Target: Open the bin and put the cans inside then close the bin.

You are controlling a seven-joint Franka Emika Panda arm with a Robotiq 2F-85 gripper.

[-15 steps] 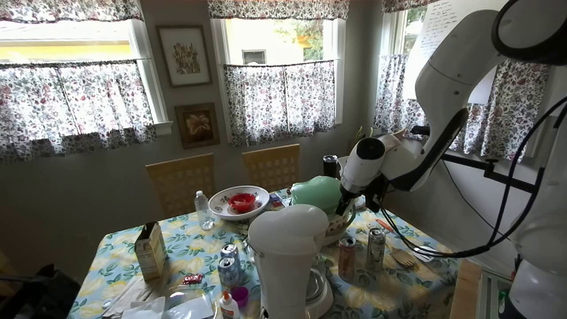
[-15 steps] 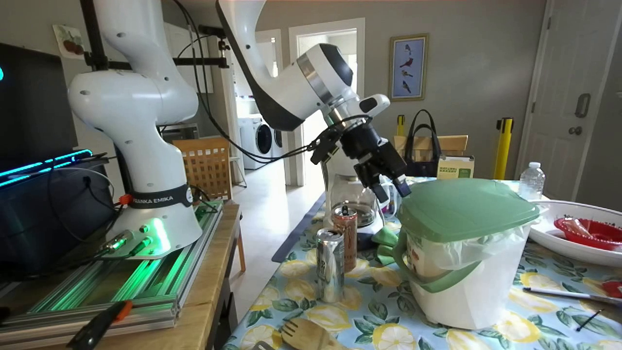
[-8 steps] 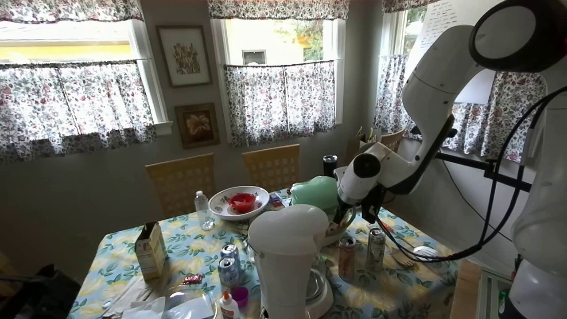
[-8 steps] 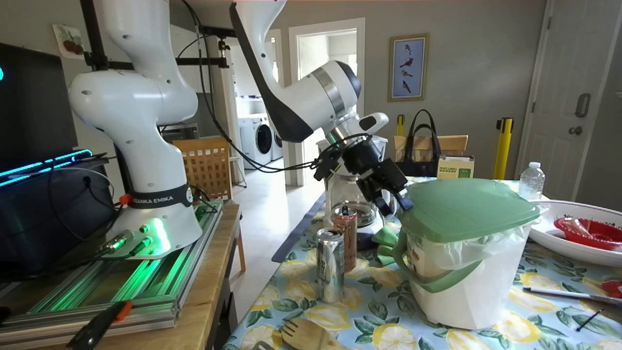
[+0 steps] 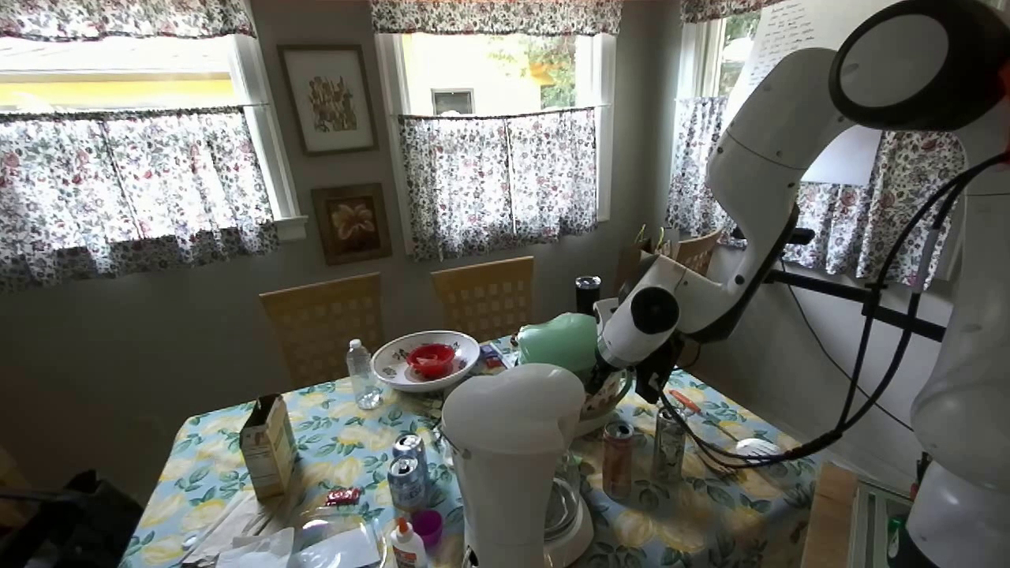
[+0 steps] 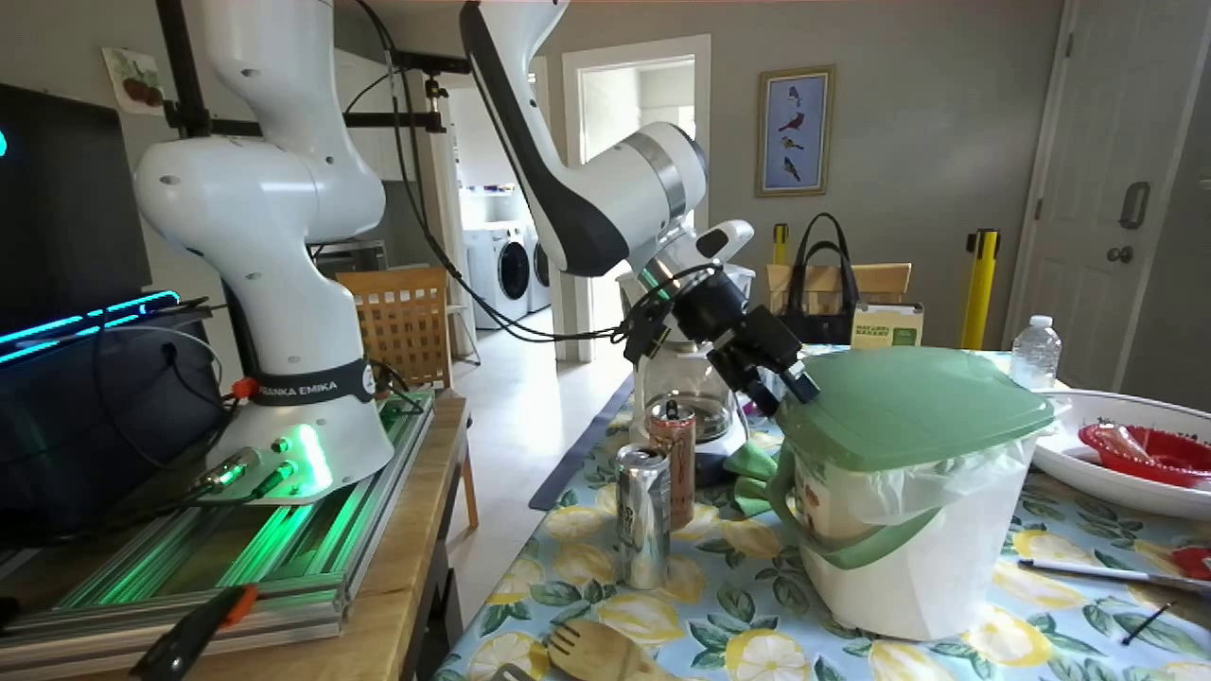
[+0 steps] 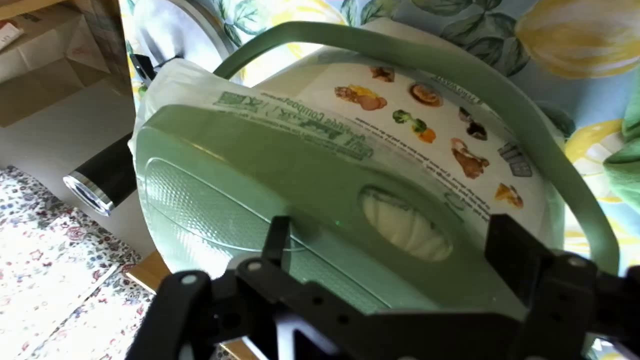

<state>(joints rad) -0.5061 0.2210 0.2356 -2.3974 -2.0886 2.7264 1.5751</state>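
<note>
The bin point(image 6: 908, 558) is a white pail with a green lid point(image 6: 918, 407) lying shut over a translucent liner. Its green handle point(image 7: 525, 115) hangs down one side. My gripper point(image 6: 783, 393) is open at the lid's edge. In the wrist view its two fingers point(image 7: 277, 235) stand wide apart over the lid, either side of an oval recess; whether they touch it I cannot tell. Upright on the table are a silver can point(image 6: 643, 520) and a copper-coloured can point(image 6: 674, 463). Two blue-silver cans point(image 5: 407, 483) stand together in an exterior view, beyond the white coffee maker.
The white coffee maker point(image 5: 513, 465) stands close to the bin and cans. A white bowl point(image 5: 394, 377) holding a red dish, a plastic bottle point(image 5: 363, 375) and a carton point(image 5: 268, 450) are on the table. Wooden utensils point(image 6: 605, 653) lie before the silver can.
My gripper has come down and moved toward the bin, its fingertips now at the lid's edge. The lid appears to have shifted very slightly. The cans have not moved.
</note>
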